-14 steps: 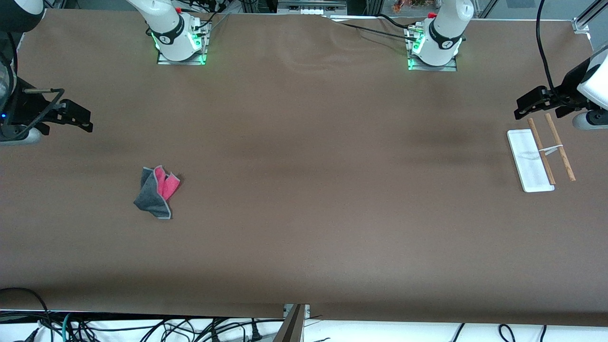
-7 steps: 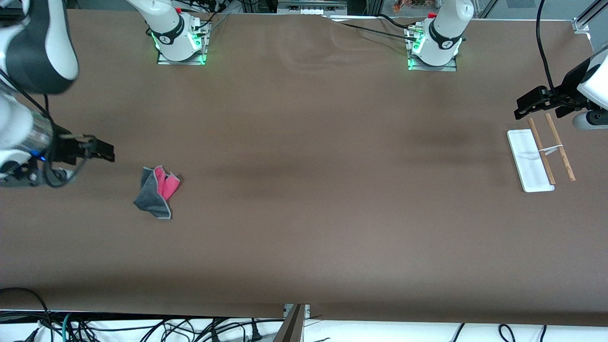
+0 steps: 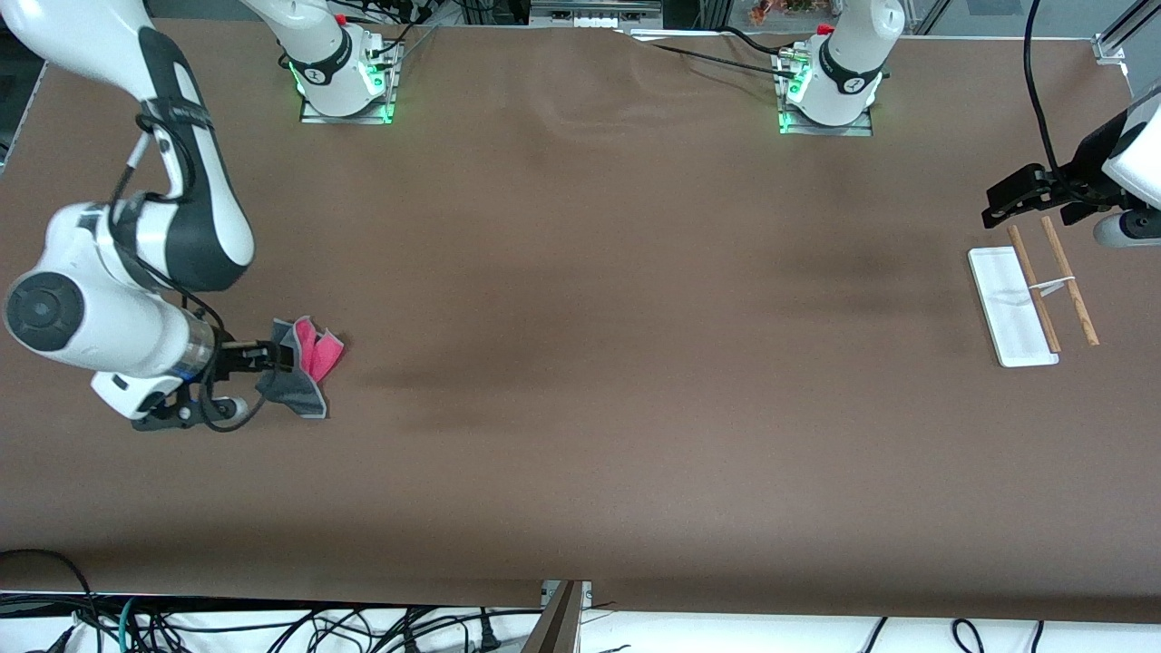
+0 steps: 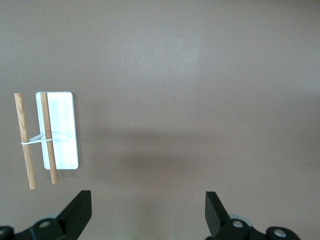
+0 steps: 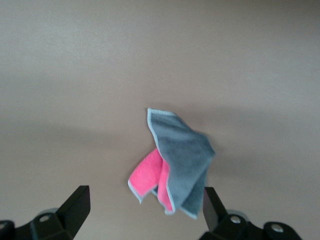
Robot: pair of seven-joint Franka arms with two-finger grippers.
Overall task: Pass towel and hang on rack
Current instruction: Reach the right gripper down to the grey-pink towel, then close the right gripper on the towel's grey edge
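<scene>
Since a second ago the right arm has swung in from the desk's edge and come down beside the towel (image 3: 304, 365), which has not shifted. It lies crumpled on the desk toward the right arm's end, grey side mostly up with a pink fold showing and a pale stitched edge. The right tool (image 3: 268, 355) sits at the towel's edge, fingers spread wide; in the right wrist view the towel (image 5: 177, 162) lies between and just ahead of the two fingers, not yet pinched. So the step in hand looks like the approach for the first pick-up. The next move calls, I judge, for easing forward and down so a raised fold sits between the fingers before they press together, since a flat cloth may slip. Well apart, toward the left arm's end, the rack (image 3: 1034, 304) rests on the desk, its two wooden rods beside the white base. The left tool (image 3: 1002, 207) waits over the desk near it, fingers spread and holding nothing.
</scene>
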